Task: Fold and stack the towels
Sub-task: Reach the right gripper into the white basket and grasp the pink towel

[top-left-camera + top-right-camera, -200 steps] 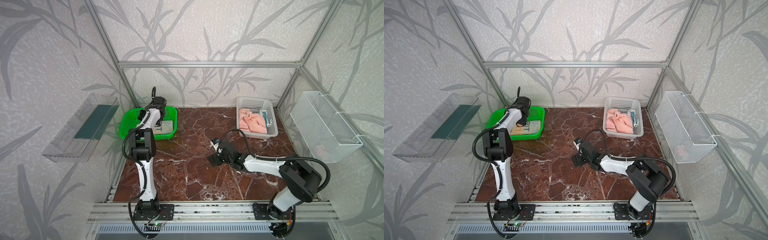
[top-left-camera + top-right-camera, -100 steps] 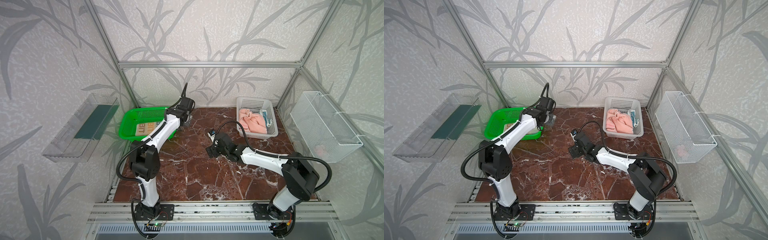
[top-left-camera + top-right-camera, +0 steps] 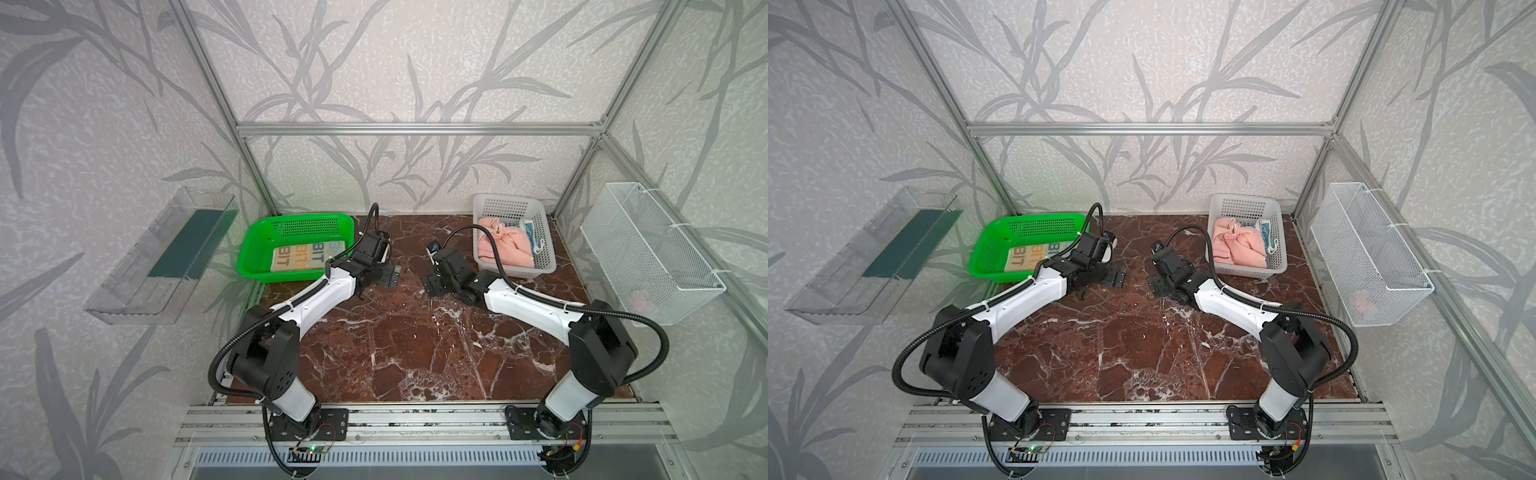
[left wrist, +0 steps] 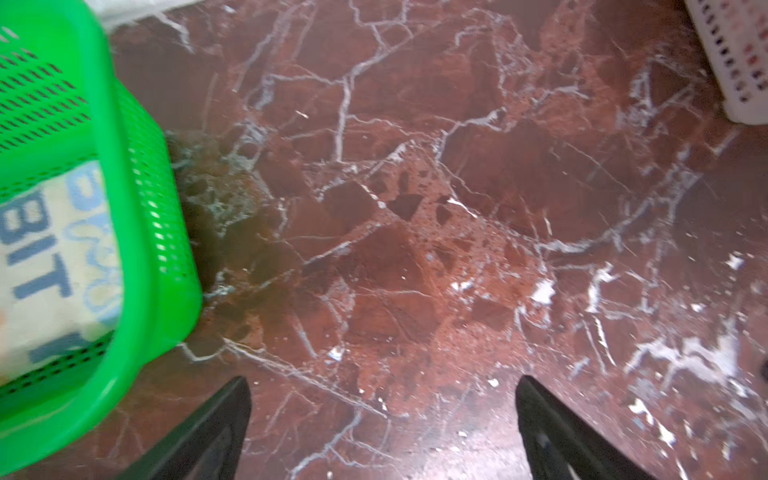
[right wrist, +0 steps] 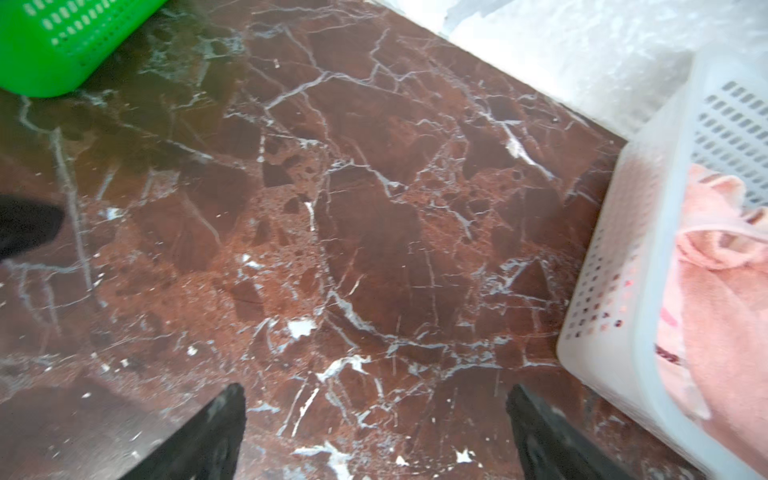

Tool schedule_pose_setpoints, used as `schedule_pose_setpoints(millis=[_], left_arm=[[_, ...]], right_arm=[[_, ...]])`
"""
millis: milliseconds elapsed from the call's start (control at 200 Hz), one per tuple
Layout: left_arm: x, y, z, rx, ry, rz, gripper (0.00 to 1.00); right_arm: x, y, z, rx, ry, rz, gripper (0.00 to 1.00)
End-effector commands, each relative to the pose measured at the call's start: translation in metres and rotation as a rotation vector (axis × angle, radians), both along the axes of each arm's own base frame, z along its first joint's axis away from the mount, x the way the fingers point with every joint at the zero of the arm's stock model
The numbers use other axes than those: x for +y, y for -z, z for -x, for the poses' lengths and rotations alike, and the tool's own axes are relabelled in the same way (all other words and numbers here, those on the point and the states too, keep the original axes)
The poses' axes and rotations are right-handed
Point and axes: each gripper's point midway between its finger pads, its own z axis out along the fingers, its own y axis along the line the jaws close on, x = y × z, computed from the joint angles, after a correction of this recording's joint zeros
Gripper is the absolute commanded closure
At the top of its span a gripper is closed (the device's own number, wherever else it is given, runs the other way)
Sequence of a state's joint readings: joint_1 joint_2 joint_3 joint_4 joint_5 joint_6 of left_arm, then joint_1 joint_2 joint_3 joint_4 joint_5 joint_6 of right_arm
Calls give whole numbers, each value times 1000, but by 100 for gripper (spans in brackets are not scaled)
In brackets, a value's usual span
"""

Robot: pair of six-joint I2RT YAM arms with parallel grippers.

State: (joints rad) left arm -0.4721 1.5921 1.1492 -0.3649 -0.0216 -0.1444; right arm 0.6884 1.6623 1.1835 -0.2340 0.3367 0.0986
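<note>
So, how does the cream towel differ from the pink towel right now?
The cream towel lies flat and folded in the green basket; the pink towel sits crumpled in the white basket. The cream towel carries "BIT" letters; the pink towel is plain. Both rest inside baskets.

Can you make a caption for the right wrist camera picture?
Open right gripper over the marble table, beside a white basket holding the pink towel.

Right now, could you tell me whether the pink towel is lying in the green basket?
No, the pink towel is bunched in the white basket, while the green basket holds the cream towel.
</note>
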Motion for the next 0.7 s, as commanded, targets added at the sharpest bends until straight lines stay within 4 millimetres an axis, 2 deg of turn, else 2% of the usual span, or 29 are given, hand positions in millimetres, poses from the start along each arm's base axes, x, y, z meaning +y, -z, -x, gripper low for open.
schedule_pose_setpoints(millis=[0, 180, 310, 385, 510, 605, 625, 700], left_arm=[[-26, -6, 11, -8, 59, 131, 1], [-34, -3, 24, -29, 103, 93, 1], [-46, -1, 31, -28, 161, 82, 1], [-52, 0, 33, -29, 182, 70, 1], [-58, 5, 33, -19, 193, 41, 1], [-59, 10, 31, 0, 185, 3, 1], [-59, 11, 31, 4, 188, -4, 1], [-60, 13, 30, 16, 183, -28, 1]], right_arm=[[-41, -28, -22, -41, 117, 27, 3], [-121, -43, -44, -42, 319, 33, 3], [-182, -38, -55, -12, 472, 5, 3], [-206, -31, -58, 11, 526, -2, 3], [-232, -13, -65, 58, 571, -4, 3], [-238, -5, -71, 79, 566, -2, 3], [-239, 6, -73, 103, 569, 11, 3], [-242, 16, -78, 124, 573, 30, 3]])
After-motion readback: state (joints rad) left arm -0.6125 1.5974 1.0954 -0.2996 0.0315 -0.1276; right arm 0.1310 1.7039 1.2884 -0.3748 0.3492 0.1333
